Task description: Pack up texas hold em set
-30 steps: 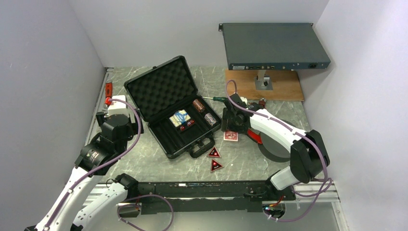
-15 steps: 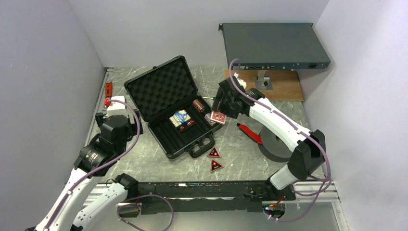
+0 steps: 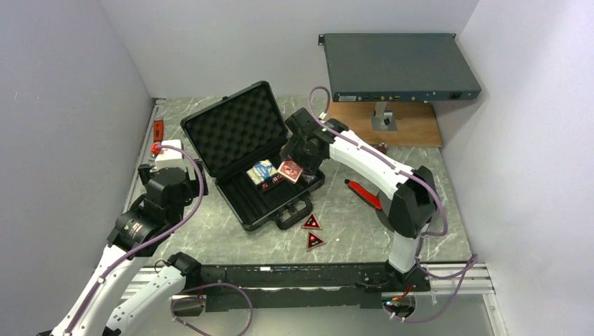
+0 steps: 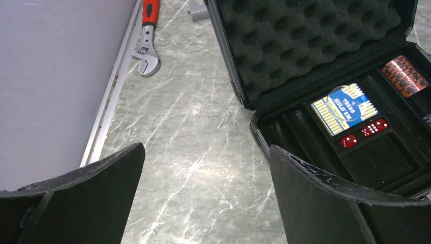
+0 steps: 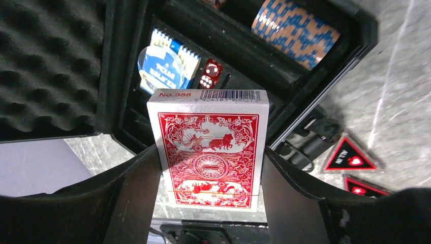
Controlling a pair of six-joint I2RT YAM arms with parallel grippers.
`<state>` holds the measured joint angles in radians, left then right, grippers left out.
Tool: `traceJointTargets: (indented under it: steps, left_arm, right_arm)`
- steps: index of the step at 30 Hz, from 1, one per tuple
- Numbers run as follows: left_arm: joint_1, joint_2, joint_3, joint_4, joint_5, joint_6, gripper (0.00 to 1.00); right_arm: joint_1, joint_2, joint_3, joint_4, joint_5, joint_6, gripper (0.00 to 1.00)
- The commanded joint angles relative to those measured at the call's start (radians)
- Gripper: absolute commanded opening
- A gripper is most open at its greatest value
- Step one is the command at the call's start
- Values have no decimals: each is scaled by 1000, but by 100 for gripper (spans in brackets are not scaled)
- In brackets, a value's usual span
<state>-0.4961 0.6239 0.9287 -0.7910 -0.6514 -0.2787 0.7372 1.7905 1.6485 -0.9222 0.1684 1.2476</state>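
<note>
claw on the left [image 4: 206, 152] gapes wide, empty, by the left edge. briefcase [image 3: 235, 136] lies open midway between near and far edges, blue deck [image 4: 345, 108] inside reading "texas hold'em". claw on the right [image 5: 209, 152] clamps the red deck [image 5: 208, 127], marked "no.988", by its long sides over the case; light, stiff, probably slick.

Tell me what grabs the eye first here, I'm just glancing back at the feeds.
The red card deck stands out first, clamped in the right gripper above the open black briefcase at mid-table. Next come the two red-black triangular tokens, which lie on the table just in front of the briefcase, not yet packed.
</note>
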Motion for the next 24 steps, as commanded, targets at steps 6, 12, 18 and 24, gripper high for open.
traceJointTargets:
  steps: [6,12,18,24]
  left_arm:
    - [10,-9,10,12,7,-8,98]
    - [11,-11,10,13,10,-8,98]
    - [12,-14,9,12,10,-11,98]
    - [13,-16,9,12,8,-13,98]
  right_arm:
    - [57,73,99,4,-89,151,0]
    - [90,84,89,26,-68,207,0]
    - [111,79,23,104,-87,285,0]
    - [124,98,-13,172,-104,303,0]
